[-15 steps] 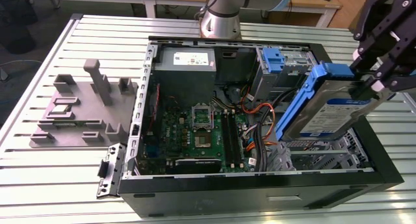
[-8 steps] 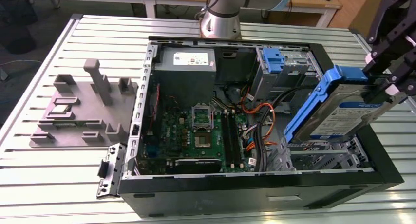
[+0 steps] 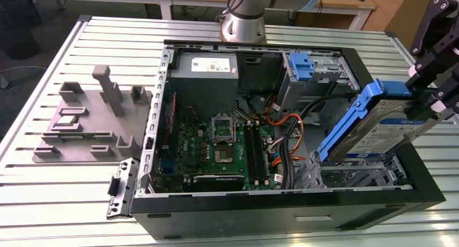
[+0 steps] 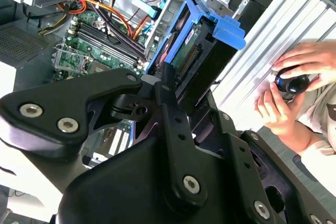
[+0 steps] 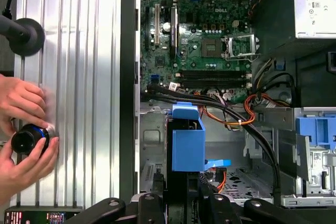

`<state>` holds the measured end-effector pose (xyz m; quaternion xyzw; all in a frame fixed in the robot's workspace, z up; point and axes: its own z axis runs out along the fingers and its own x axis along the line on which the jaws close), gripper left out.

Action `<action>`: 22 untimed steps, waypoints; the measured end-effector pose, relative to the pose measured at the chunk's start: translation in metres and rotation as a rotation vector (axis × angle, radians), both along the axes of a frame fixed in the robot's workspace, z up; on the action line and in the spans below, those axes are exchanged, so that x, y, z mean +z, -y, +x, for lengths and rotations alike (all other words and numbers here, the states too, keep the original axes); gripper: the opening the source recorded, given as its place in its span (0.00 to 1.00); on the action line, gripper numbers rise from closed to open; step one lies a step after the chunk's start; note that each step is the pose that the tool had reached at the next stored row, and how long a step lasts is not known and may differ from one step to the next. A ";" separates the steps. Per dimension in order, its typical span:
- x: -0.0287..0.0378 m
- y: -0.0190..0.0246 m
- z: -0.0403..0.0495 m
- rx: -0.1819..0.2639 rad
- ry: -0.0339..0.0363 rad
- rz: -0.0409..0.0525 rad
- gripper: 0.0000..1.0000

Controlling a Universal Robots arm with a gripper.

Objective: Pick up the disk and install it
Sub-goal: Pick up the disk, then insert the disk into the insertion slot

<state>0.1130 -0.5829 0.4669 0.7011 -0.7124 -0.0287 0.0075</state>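
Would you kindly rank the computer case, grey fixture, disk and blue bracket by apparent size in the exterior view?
1. computer case
2. grey fixture
3. disk, held raised, so nearness may inflate it
4. blue bracket

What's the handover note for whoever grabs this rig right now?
Gripper: shut on the disk, which it holds tilted in the air.
Disk: above the drive cage, at the exterior view's right end of the open case. I can't tell whether it touches the cage.
Done: disk picked up and brought to the case.
Left: disk not yet seated in the cage.
Note: a person's hands are on the table beside the case, around a small black cylinder.
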 end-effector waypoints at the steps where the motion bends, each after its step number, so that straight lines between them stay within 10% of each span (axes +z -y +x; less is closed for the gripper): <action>1: -0.0013 0.0000 0.0003 0.000 0.0000 0.0002 0.35; 22: -0.0138 -0.0049 0.0061 0.000 -0.0001 0.0002 0.35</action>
